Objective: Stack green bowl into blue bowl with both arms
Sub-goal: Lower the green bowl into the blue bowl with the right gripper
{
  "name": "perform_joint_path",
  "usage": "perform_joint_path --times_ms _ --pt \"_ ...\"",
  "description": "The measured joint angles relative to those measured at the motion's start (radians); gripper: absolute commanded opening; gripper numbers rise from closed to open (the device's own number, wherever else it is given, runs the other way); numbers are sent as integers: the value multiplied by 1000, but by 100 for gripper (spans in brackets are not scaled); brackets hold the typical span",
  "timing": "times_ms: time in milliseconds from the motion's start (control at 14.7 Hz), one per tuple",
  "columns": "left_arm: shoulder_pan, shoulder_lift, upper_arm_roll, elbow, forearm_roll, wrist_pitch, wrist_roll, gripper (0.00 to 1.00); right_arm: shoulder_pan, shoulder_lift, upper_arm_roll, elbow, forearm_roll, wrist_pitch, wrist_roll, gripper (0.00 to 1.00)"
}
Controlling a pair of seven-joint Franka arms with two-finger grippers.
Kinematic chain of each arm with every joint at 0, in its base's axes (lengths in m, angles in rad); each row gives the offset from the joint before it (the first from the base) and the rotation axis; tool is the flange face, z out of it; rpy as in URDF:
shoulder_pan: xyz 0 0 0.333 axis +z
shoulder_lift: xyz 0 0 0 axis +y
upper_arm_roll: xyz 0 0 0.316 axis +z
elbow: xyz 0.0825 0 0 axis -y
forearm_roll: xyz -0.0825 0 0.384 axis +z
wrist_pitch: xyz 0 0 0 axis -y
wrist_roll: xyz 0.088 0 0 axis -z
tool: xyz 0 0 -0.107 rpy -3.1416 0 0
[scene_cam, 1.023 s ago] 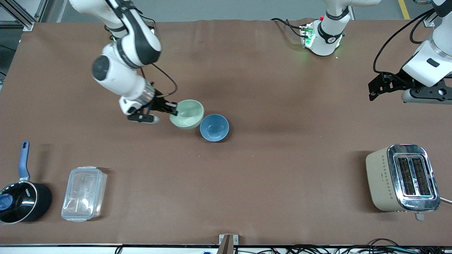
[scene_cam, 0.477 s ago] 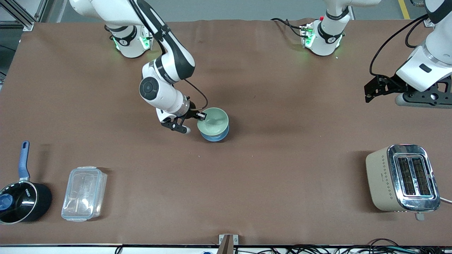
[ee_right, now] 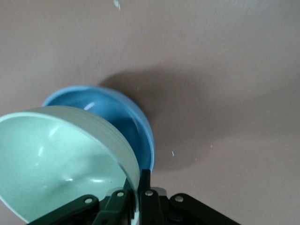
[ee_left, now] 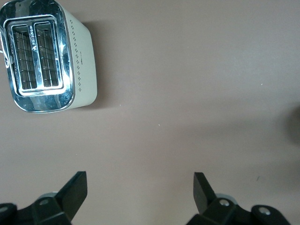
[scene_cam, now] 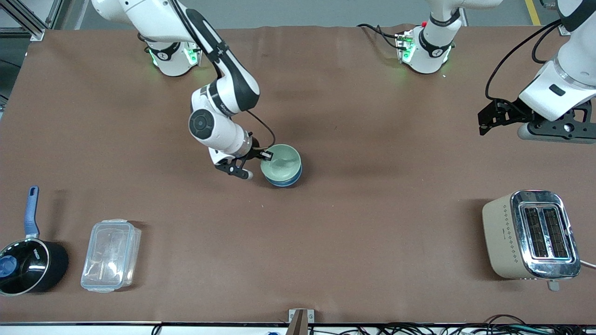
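Green bowl (scene_cam: pixel 281 162) is seen lowered into the blue bowl (scene_cam: pixel 285 179), whose rim and wall show only as a crescent at the side nearer the front camera. In the right wrist view the green bowl (ee_right: pixel 65 159) is shown tilted inside the blue bowl (ee_right: pixel 119 119), part of the blue inner wall being left uncovered. Whether the green bowl is fully seated cannot be told.

The green bowl's rim is pinched by the right pincer (scene_cam: pixel 266 154) at about ten o'clock of the bowl in the front view. In the right wrist view one finger is seen inside the rim and one outside it, with the right pincer (ee_right: pixel 137 191) closed on the thin wall. The right arm is reached out from its base to the middle of the worktop (scene_cam: pixel 372 139).

The left pincer (scene_cam: pixel 484 122) is held in the air over the worktop's edge at the left arm's end, roughly at twelve o'clock of the toaster (scene_cam: pixel 531 235) in the front view. Its fingers are spread wide in the left wrist view, with nothing between them (ee_left: pixel 140 190), and bare worktop lies beneath. The toaster (ee_left: pixel 47 56) is also shown in that view. The left arm is waiting.

A black saucepan (scene_cam: pixel 28 265) and a clear lidded box (scene_cam: pixel 111 255) are set side by side at the right arm's end, near the front edge.
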Motion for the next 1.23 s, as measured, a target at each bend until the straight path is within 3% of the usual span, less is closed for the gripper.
perform_joint_path --times_ms 341,682,1023,1227 --pt "-1 7 0 3 0 0 0 100 4 11 -6 3 0 3 2 8" --pt "1 9 0 10 0 1 0 100 3 12 -9 5 8 39 3 1" --pt "3 9 1 20 0 1 0 100 5 19 -8 5 12 63 4 11" --pt "3 10 1 23 0 1 0 100 7 22 -6 5 12 64 4 11"
